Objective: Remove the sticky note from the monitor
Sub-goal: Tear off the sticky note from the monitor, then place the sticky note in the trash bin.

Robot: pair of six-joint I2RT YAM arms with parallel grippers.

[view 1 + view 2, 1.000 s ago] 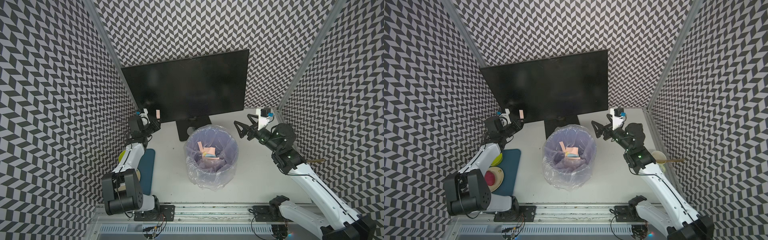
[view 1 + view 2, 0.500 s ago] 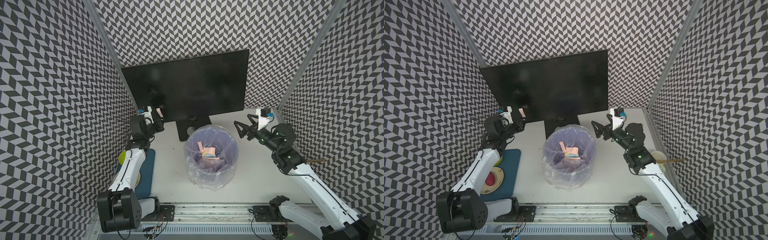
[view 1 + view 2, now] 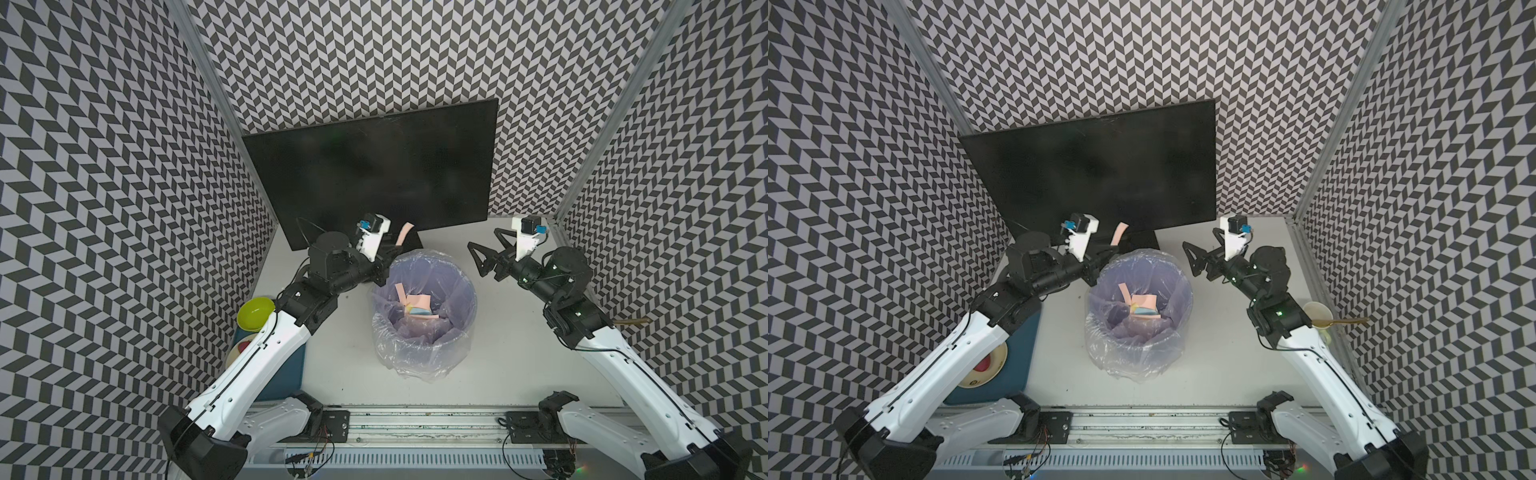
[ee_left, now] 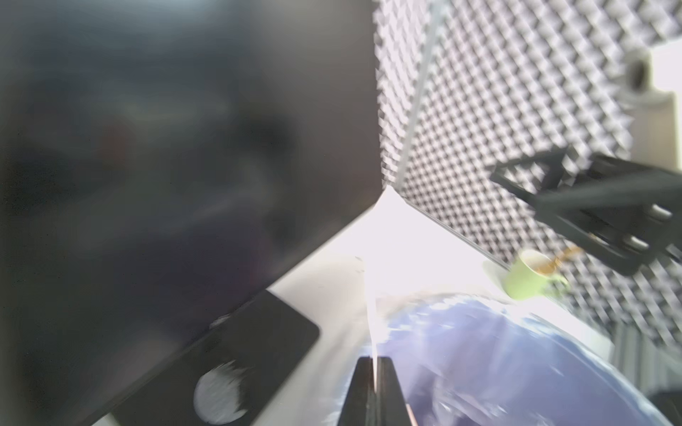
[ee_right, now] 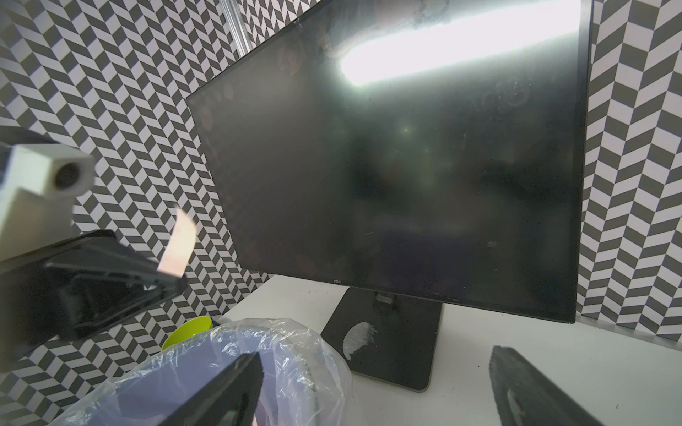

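The black monitor [image 3: 374,174] [image 3: 1096,170] [image 5: 406,166] stands at the back of the table with a dark, bare screen. My left gripper [image 3: 395,249] [image 3: 1113,249] [image 4: 375,359] is shut on a pink sticky note [image 3: 404,232] [image 3: 1120,232] [image 5: 179,243]. The note sticks up from the fingertips, clear of the screen, by the stand base. The gripper hangs at the far left rim of the bin [image 3: 469,286]. In the left wrist view the note shows edge-on between the closed jaws. My right gripper [image 3: 478,259] [image 3: 1191,259] [image 5: 376,354] stands open and empty, right of the bin.
The purple bin with a clear liner holds several discarded notes [image 3: 417,303]. A green bowl [image 3: 255,312], a blue mat [image 3: 1017,357] and a plate [image 3: 984,365] lie at the left. A cup with a spoon [image 3: 1316,313] stands at the right wall.
My left arm has swung right from the monitor's lower left corner to the bin's rim, carrying the pink note. The right arm has not moved.
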